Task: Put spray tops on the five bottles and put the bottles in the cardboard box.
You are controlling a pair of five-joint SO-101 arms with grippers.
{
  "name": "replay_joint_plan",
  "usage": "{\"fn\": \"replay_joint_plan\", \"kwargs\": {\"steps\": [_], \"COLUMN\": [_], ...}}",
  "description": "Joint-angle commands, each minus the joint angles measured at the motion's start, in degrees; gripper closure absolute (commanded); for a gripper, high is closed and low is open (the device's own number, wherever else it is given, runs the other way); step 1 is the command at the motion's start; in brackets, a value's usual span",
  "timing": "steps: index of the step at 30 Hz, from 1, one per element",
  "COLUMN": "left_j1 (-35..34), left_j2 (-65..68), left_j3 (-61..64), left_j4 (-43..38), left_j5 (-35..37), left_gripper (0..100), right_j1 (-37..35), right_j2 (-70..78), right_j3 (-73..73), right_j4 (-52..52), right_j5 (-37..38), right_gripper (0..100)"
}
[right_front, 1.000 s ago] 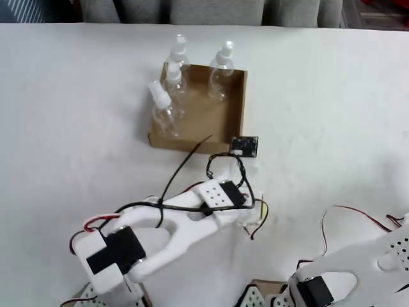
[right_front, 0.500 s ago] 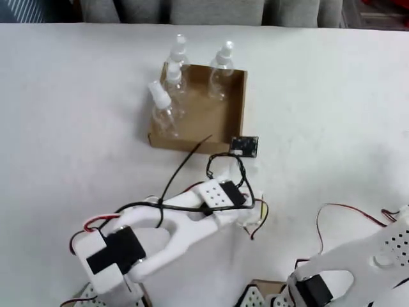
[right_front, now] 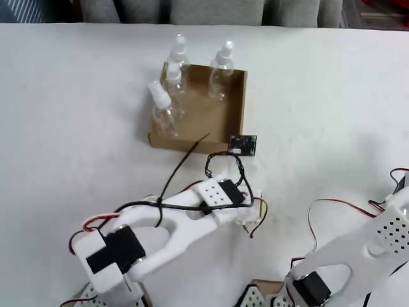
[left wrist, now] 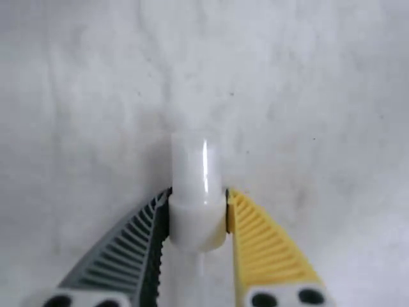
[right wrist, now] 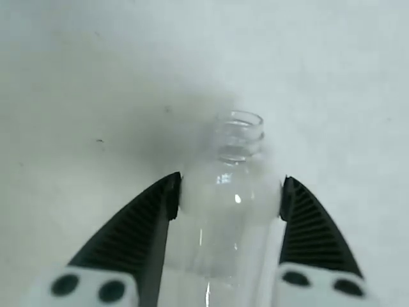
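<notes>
Left claw (left wrist: 197, 199) clamps spray top (left wrist: 197, 165); your right claw (right wrist: 230, 188) clamps uncapped bottle (right wrist: 238, 148); cardboard box (right_front: 238, 109) sits upper centre on bench (right_front: 332, 96).

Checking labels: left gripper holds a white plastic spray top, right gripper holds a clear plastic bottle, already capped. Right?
Not capped: right wrist view shows the clear plastic bottle in the right gripper with an open neck. Left gripper does hold the white plastic spray top.

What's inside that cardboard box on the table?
Three spray-topped bottles stand in the cardboard box. A fourth bottle at its far edge could be inside or just behind. The near wall hides some floor.
</notes>
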Motion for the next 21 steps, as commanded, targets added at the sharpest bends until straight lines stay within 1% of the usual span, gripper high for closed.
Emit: {"fn": "replay_joint_plan", "kwargs": {"steps": [1, 3, 7, 11, 14, 18, 21], "left_j1": [-1.0, -1.0, -1.0, -1.0, -1.0, -1.0, -1.0], "left_j2": [-3.6, -3.6, -3.6, -3.6, -3.6, -3.6, -3.6], "left_j3": [-0.4, -0.4, -0.4, -0.4, -0.4, -0.4, -0.4], "left_j4": [0.4, 0.4, 0.4, 0.4, 0.4, 0.4, 0.4], "left_j5": [-0.7, -0.7, -0.7, -0.7, -0.7, -0.7, -0.7], "left_gripper": [98, 98, 98, 98, 98, 98, 98], "right_j1": [-1.0, -0.7, 0.4, 0.9, 1.0, 0.7, 0.5], "right_j2": [-0.7, -1.0, -3.8, -8.6, -11.6, -11.9, -10.9], "right_j3": [-3.4, -3.2, 1.9, 8.1, 11.3, 11.6, 11.6], "right_j4": [1.5, 1.6, 1.6, 1.5, 1.5, -0.9, -1.4], "right_j5": [-0.5, -0.5, -0.4, -0.2, 2.3, 3.6, 3.8], "right_gripper": [81.2, 78.4, 72.3, 73.1, 73.1, 73.1, 75.6]}}
